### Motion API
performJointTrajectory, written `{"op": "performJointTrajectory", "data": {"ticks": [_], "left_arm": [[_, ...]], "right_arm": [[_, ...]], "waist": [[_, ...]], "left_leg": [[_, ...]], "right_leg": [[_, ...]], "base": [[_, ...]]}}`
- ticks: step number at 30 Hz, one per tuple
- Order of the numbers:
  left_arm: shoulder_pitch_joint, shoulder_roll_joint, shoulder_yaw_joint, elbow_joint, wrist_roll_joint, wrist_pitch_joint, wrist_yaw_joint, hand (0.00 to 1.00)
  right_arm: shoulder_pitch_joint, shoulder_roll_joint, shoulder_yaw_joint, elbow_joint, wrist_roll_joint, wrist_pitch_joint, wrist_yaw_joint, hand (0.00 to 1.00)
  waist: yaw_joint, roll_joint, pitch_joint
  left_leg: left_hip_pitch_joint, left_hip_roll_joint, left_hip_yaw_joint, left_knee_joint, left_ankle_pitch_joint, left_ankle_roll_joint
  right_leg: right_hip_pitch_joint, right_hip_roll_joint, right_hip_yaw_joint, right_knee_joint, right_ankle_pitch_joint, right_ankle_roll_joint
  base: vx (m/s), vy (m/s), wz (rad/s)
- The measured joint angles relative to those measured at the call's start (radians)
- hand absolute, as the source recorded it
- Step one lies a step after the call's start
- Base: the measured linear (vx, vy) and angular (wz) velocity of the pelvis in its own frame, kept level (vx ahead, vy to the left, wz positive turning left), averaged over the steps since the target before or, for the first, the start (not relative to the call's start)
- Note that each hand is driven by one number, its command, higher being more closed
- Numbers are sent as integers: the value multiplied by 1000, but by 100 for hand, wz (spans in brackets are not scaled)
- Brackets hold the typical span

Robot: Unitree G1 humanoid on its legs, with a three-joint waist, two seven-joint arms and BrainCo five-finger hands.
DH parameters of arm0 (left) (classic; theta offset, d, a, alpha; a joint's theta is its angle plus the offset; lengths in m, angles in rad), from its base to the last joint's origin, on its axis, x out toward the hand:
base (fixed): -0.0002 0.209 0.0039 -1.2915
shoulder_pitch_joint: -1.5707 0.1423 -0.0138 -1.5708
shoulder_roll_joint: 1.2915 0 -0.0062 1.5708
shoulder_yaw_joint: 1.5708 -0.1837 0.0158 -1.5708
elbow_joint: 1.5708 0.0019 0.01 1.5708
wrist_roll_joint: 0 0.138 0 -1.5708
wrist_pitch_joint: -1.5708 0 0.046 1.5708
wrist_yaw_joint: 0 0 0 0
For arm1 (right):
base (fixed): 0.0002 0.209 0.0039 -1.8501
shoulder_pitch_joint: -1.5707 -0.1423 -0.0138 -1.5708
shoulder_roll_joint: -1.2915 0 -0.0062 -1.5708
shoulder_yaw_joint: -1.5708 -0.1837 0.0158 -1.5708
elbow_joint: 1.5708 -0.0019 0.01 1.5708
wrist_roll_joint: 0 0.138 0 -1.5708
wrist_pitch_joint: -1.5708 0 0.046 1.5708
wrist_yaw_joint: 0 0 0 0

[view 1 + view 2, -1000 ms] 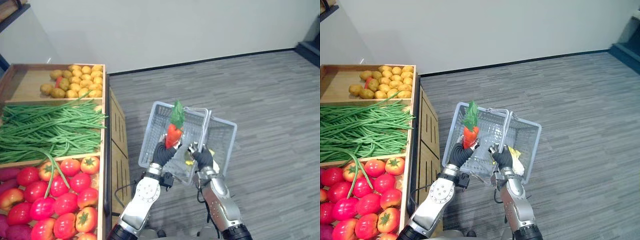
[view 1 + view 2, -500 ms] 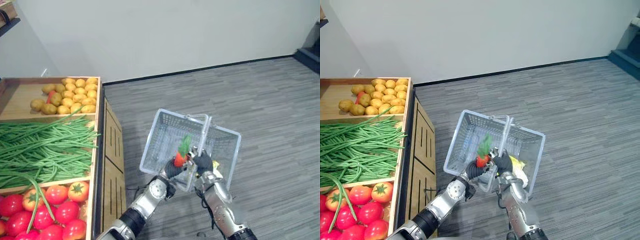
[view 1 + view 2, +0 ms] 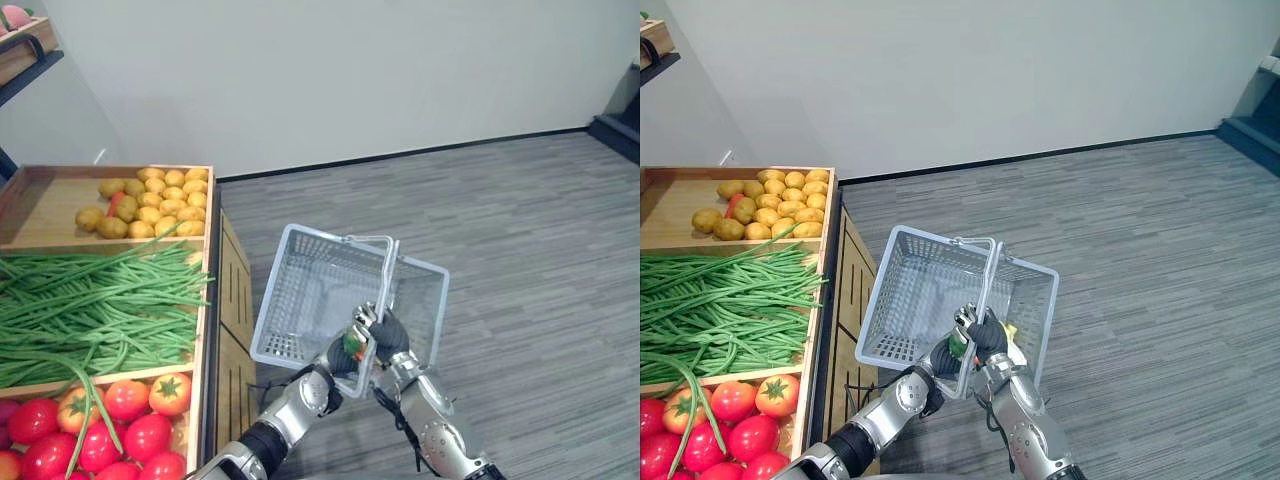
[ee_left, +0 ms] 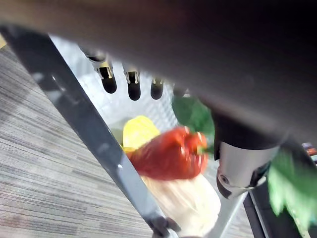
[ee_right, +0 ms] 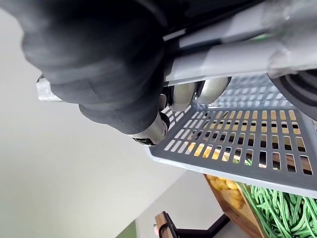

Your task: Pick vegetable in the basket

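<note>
Grey floor [image 3: 520,220] by stand [image 3: 207,250]: basket [image 3: 300,300], handle [image 3: 390,270] clenched in right hand [image 3: 390,335]; red vegetable [image 4: 166,158], lowered from above to near rim, probably inside; left hand [image 3: 333,357], hold cannot be told; deposit nearly done.

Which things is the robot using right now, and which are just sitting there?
Using: basket, red vegetable, left hand, right hand.
Just sitting: potatoes, green beans, tomatoes.
</note>
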Motion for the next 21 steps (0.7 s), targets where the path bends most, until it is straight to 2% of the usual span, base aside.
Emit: {"op": "performJointTrajectory", "data": {"ticks": [1,2,5,7,8,9,10,12,15,19,21], "left_arm": [[-1,3,20,0,0,0,0,0],[29,18,115,-147,-1,-2,4,0],[34,17,122,-165,-1,-2,5,0],[91,17,170,-272,-2,8,2,0],[158,17,205,-407,-3,10,3,0],[236,20,242,-574,-38,-12,-1,0],[284,20,255,-675,-66,-44,-1,0],[320,22,274,-712,-84,-67,-2,0],[374,22,321,-714,-114,-66,-15,0],[462,16,352,-766,-214,-67,-48,0],[488,7,383,-787,-306,-76,-65,0]], "right_arm": [[10,2,-1,0,0,0,1,100],[69,61,-8,24,-23,35,13,100],[69,66,-11,24,-23,37,30,100],[70,83,-54,23,-30,47,53,100],[70,100,-114,23,-45,60,64,100],[71,124,-214,23,-86,66,52,100],[71,131,-314,23,-114,65,34,100],[68,126,-410,23,-154,44,15,100],[65,115,-490,19,-215,6,-8,100],[89,96,-593,20,-280,3,-34,100],[118,83,-642,51,-301,3,-39,100]], "waist": [[0,-20,-1],[-3,-42,-6],[-4,-36,-3],[-6,-37,-2],[-11,-40,1],[-8,-42,7],[7,-41,15],[28,-35,17],[27,-37,19],[25,-35,23],[24,-36,24]], "left_leg": [[-41,-22,-3,69,3,-15],[-19,40,0,-220,74,30],[-21,54,-1,-220,73,28],[-24,57,-9,-221,70,25],[-26,57,-18,-224,67,22],[-31,57,-31,-224,67,22],[-32,57,-41,-226,67,22],[-31,56,-56,-226,67,21],[-32,53,-73,-234,69,18],[-37,61,-94,-236,80,2],[-44,67,-110,-231,82,-1]], "right_leg": [[1,-37,-3,6,0,-1],[4,-46,-20,35,-41,51],[3,-32,-19,36,-48,48],[3,-28,-20,37,-63,48],[3,-28,-24,38,-72,53],[3,-28,-27,39,-81,60],[4,-28,-31,47,-92,63],[10,-28,-47,56,-105,61],[19,-29,-51,62,-141,65],[17,-17,-74,71,-150,63],[18,-11,-81,71,-149,63]], "base": [[3,56,16],[-34,21,24],[-61,-53,7],[-74,-75,5],[-78,-81,20],[-96,-93,29],[-86,-72,30],[-93,-64,26],[-99,-63,16],[-9,-51,15],[42,-31,15]]}}
